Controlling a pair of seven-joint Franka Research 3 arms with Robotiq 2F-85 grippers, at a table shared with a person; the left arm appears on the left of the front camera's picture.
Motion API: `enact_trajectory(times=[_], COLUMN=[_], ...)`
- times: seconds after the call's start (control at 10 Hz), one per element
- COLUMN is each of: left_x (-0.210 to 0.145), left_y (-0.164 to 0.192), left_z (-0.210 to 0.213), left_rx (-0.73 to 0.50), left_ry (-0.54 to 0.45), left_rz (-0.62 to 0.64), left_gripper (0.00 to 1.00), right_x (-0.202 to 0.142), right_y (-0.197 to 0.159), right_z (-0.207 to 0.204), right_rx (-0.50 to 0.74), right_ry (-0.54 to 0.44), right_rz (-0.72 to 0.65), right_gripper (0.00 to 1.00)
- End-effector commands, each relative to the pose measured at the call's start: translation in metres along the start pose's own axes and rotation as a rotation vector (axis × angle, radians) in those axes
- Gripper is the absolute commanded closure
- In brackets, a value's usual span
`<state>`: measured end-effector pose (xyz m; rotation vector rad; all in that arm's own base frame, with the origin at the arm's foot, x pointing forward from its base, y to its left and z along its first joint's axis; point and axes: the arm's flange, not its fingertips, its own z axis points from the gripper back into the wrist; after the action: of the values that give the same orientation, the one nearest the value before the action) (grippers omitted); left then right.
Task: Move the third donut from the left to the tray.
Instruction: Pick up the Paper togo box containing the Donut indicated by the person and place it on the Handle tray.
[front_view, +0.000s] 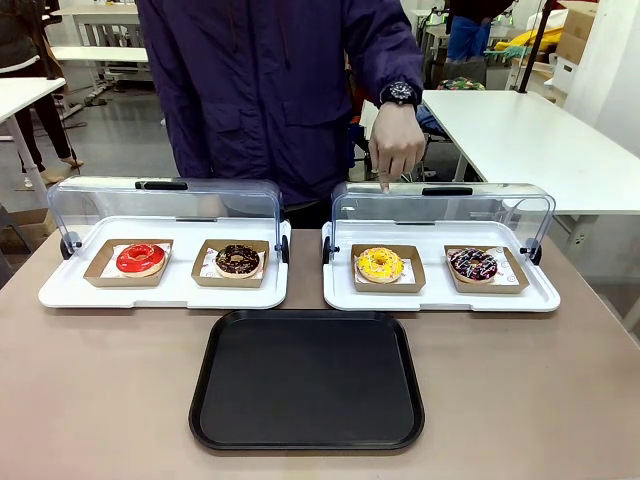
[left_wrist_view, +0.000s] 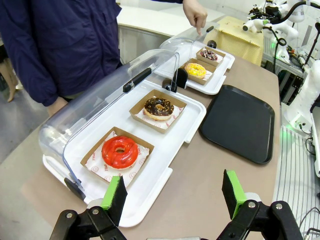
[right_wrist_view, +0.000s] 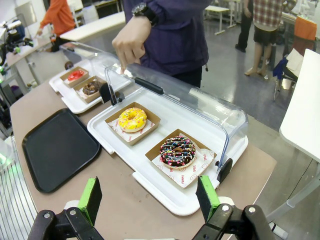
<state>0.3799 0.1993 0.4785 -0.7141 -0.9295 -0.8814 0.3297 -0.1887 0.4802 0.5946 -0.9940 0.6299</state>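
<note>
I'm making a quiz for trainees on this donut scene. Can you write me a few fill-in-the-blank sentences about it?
1. The yellow donut sits in the white tray on the robot's ____ side.
2. The leftmost donut has ____ icing.
3. The left tool and right tool both have their jaws ____.
4. The black tray holds ____ donuts.
Missing words: right; red; open; no.
</note>
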Motion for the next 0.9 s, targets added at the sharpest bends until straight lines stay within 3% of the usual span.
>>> enact_trajectory(times=[0.0, 0.8], left_x=[0.0020, 0.0020], left_y=[0.0009, 0.0009], left_z=[0.0015, 0.0015], left_rx=[-0.008, -0.008], left_ry=[-0.008, -0.008], left_rz=[-0.010, -0.010], left_gripper=[0.00, 0.00], right_x=[0.0021, 0.0000], right_y=[-0.0035, 0.0000], right_z=[-0.0011, 0.0000], right_rx=[0.001, 0.000], right_ry=[-0.027, 0.000], right_rz=[0.022, 0.000], right_gripper=[0.00, 0.00])
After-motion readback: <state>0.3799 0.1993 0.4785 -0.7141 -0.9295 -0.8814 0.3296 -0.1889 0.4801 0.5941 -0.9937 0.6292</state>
